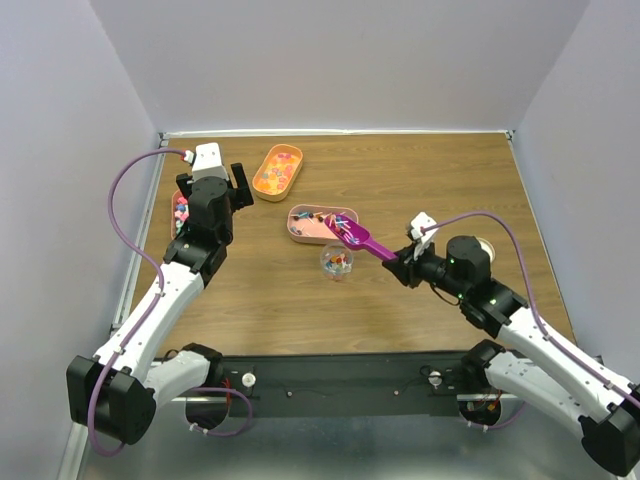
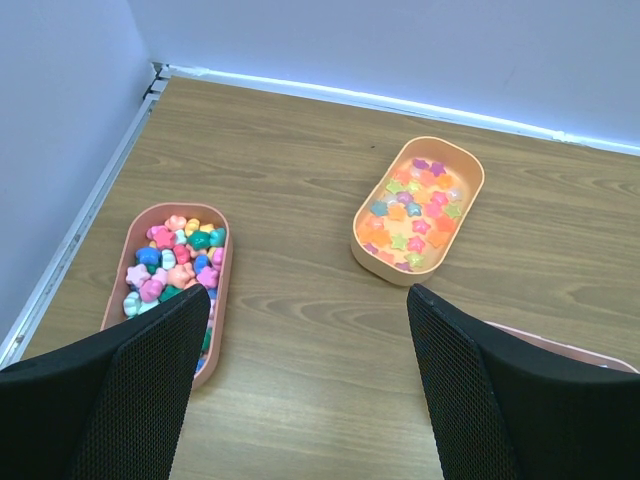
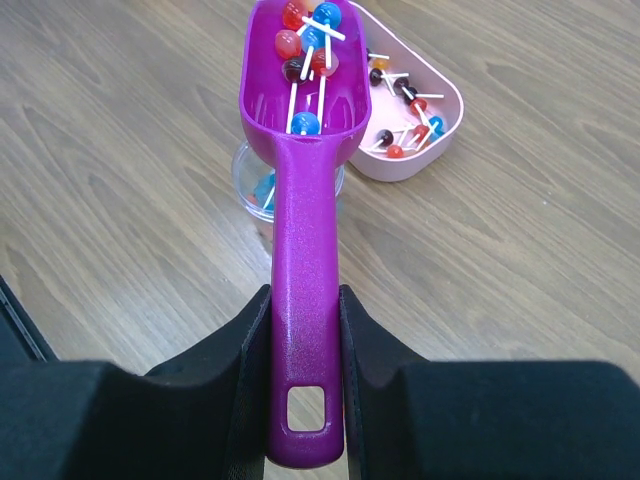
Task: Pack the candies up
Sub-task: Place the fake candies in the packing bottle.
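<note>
My right gripper [image 3: 303, 300] is shut on the handle of a magenta scoop [image 3: 305, 230], also seen from above [image 1: 358, 240]. The scoop bowl holds several small candies [image 3: 310, 40], red, blue and dark balls on white sticks. The bowl hangs above a small clear cup [image 3: 258, 185] with a few candies in it [image 1: 336, 262], its tip over a pink tray [image 3: 452, 125] holding more of the same candies [image 1: 312, 216]. My left gripper [image 2: 310, 300] is open and empty, over bare wood at the back left [image 1: 228, 190].
An orange-filled oblong tray [image 2: 385, 262] of star sweets lies at the back [image 1: 278, 172]. Another oblong tray [image 2: 226, 262] of mixed coloured sweets lies by the left edge [image 1: 180, 208], just under my left arm. Walls close the table on three sides.
</note>
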